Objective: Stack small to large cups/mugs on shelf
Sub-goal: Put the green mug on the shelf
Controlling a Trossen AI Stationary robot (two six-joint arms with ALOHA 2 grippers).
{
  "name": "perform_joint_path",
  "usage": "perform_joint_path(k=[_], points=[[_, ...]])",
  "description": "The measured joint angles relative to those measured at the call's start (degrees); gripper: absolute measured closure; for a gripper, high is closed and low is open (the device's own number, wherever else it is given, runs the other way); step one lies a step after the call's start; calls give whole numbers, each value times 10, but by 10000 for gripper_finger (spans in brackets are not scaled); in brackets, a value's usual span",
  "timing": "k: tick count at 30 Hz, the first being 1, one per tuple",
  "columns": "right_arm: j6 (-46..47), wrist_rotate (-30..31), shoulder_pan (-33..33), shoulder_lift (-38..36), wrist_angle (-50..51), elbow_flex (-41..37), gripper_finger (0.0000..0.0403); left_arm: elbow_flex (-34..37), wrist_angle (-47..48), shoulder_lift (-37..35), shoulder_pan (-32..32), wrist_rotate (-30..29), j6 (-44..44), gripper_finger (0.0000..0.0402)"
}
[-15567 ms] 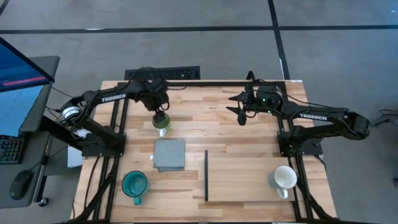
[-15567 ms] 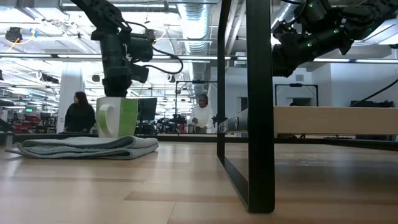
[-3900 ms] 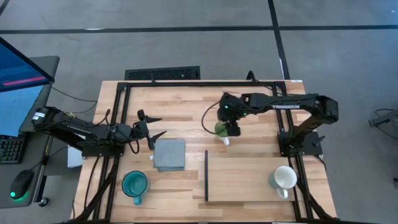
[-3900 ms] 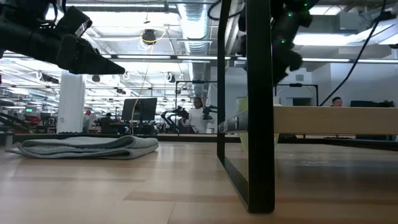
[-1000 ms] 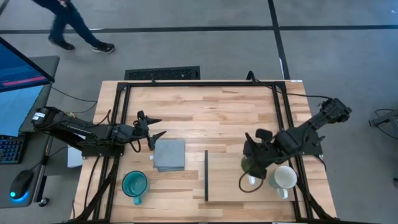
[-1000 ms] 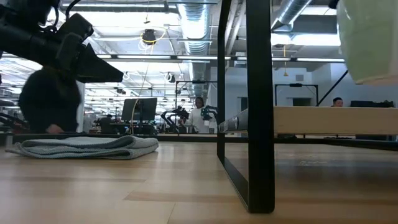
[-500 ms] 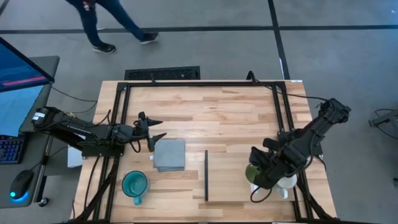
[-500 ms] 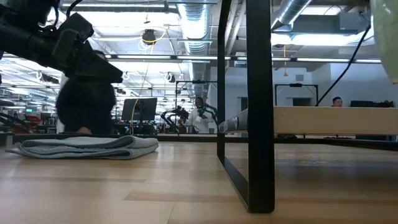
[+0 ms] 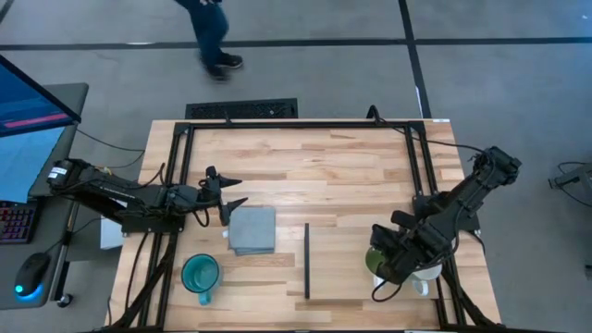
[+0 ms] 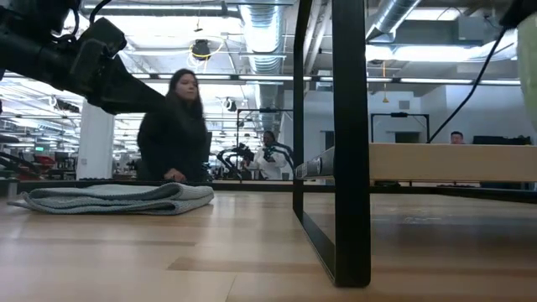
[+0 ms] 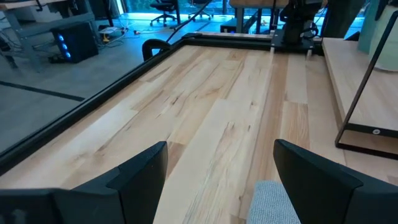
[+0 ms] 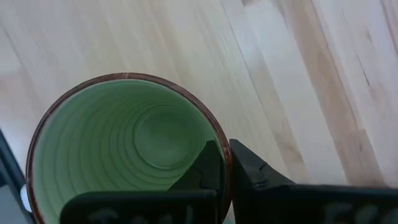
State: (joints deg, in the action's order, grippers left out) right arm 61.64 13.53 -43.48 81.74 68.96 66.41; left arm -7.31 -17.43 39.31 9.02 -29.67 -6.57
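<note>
Three mugs show. One, the light green mug (image 9: 376,259), is pinched at its rim by the right gripper (image 12: 225,163), one finger inside the wall and one outside, seen in the right wrist view. From above it hangs over the shelf (image 9: 356,262), toward the shelf's far short edge from the black strip (image 9: 307,261), just beside the white mug (image 9: 427,271). That white mug is partly hidden under the right arm, at the shelf's end away from the strip. Whether the green mug touches the shelf or the white mug cannot be told. The third, the teal mug (image 9: 200,274), stands off the shelf on the table (image 9: 305,176), well apart on the strip side, upright with its handle toward the table's near edge.

One grey folded cloth (image 9: 252,229) lies between the teal mug and the shelf's strip, nearer the table's middle. The left gripper (image 9: 227,190) hovers just beside the cloth's far corner from the shelf, its two fingers spread wide with nothing between them.

One person (image 10: 173,126) in dark clothes passes beyond the table.
</note>
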Motion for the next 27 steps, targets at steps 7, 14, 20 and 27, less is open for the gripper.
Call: perform_joint_path(k=[7, 14, 20, 27], points=[[10, -20, -4, -1, -4, -13, 380, 0, 0, 0, 0, 0, -1, 118], [15, -20, -5, -1, -2, -13, 371, 0, 0, 0, 0, 0, -1, 118], [14, -23, -5, -1, 3, -13, 302, 0, 0, 0, 0, 0, -2, 118], [9, -22, -5, -1, 13, -14, 270, 0, 0, 0, 0, 0, -4, 118]])
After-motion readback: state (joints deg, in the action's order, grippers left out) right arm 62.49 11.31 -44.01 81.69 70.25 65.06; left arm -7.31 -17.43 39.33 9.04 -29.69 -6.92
